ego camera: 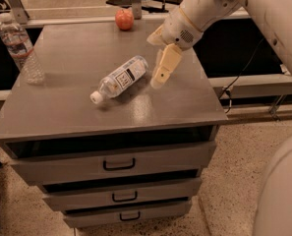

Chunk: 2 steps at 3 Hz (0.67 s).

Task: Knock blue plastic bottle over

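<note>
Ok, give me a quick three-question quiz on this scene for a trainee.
1. True or false: the labelled bottle lies on its side, with the gripper just right of it.
2. Toward which edge of the table does its cap point? A) back B) front C) right
3. How many bottles stand upright?
Key: 1 true; 2 B; 3 one, the ribbed bottle at the back left.

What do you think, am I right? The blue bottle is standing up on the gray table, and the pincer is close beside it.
Not quite. The camera view shows the blue bottle lying on its side on the gray table. The pincer is close beside it, as you said.
</note>
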Motion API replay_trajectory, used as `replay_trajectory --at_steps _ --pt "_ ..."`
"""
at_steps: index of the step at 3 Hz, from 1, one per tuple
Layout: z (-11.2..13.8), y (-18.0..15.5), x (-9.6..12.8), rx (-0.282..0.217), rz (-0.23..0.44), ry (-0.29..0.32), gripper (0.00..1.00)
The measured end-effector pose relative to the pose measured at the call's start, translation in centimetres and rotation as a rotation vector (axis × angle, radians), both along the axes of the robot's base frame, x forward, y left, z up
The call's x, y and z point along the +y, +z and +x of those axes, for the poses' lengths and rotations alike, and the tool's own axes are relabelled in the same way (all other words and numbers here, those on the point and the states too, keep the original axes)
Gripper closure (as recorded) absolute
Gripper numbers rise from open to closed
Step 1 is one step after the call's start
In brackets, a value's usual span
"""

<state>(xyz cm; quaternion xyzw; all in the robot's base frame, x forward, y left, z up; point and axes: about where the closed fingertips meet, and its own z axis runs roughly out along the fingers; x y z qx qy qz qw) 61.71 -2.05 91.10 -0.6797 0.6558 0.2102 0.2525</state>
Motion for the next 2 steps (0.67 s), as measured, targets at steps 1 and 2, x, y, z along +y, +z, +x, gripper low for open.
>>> replay_trajectory --at_steps 1,2 --pt "1.0 0.2 -4.1 0.026 0.066 -0.048 0.00" --pt "2.0 2.5 -9.5 0.023 0.159 -0.122 0.00"
